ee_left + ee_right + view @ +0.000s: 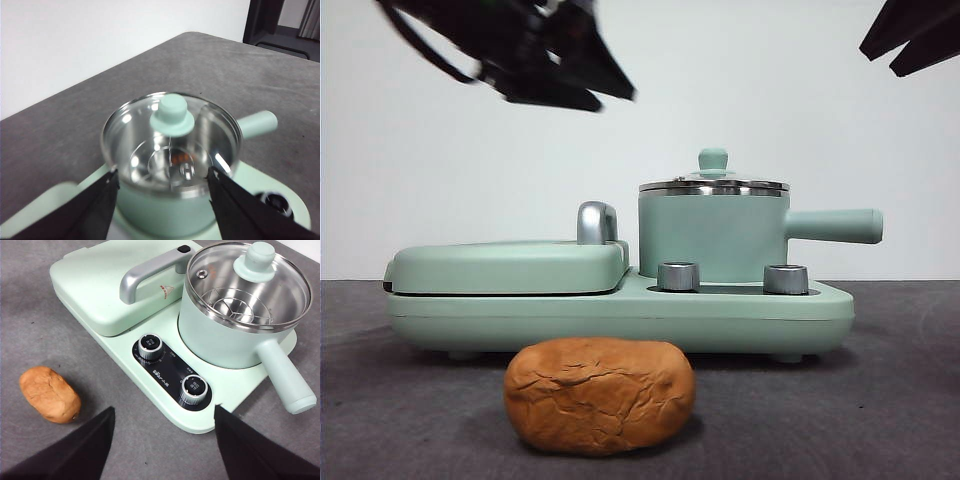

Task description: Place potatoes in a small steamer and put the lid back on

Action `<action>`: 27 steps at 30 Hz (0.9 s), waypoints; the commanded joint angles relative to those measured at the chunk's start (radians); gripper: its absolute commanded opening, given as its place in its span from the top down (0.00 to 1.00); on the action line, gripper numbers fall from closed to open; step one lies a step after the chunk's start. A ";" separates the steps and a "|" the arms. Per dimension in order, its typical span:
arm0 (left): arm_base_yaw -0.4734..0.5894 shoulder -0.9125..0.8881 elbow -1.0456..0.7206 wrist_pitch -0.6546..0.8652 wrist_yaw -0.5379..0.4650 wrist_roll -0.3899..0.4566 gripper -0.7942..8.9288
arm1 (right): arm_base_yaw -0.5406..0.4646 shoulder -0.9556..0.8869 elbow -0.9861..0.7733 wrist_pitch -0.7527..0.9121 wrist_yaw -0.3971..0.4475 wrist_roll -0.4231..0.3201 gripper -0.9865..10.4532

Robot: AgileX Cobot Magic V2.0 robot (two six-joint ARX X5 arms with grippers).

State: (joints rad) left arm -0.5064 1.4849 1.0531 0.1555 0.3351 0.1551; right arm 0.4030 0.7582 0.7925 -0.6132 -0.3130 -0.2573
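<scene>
Potato point(599, 396): one orange-brown oval lump, cracked skin, lying on the grey table point(900, 400) in front of the mint-green cooker base point(620, 318), apart from it, untouched by either gripper. Small steamer point(712, 238): standing on the base's right half, behind two steel knobs point(678, 276), long handle pointing right. Lid point(713, 184): seated on the steamer's steel rim, green knob upward. Griddle cover point(510, 265): closed, on the base's left half, grey handle at its inner end. Left gripper point(162, 177): jaws spread wide, holding nothing, moving, high up and left of the steamer, with the lid knob between and beyond the jaw tips, no contact visible; in the front view, dark and blurred at upper left, well above the cooker point(565, 65). Right gripper point(162, 412): jaws wide apart, empty, raised over the table's near edge; potato off to one side of it, well apart. Front view only: potato's position directly before the base. Both wrist views: steel interior through the glass. Left wrist view only: potato out of sight. Right wrist view only: dark control panel point(170, 372) under the knobs, steam rack inside the steamer, potato and cooker together.
</scene>
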 commanded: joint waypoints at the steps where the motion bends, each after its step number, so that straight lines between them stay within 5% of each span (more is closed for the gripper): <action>1: -0.021 0.112 0.107 0.010 -0.006 -0.010 0.62 | 0.005 0.005 0.019 0.011 0.000 0.011 0.64; 14: -0.084 0.462 0.481 0.008 -0.005 -0.011 0.62 | 0.005 0.006 0.019 0.039 0.000 0.014 0.64; 27: -0.100 0.537 0.517 -0.029 -0.006 -0.011 0.63 | 0.005 0.006 0.019 0.040 0.000 0.018 0.64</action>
State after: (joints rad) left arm -0.5987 1.9984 1.5436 0.1135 0.3313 0.1452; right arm 0.4030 0.7582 0.7925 -0.5861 -0.3130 -0.2539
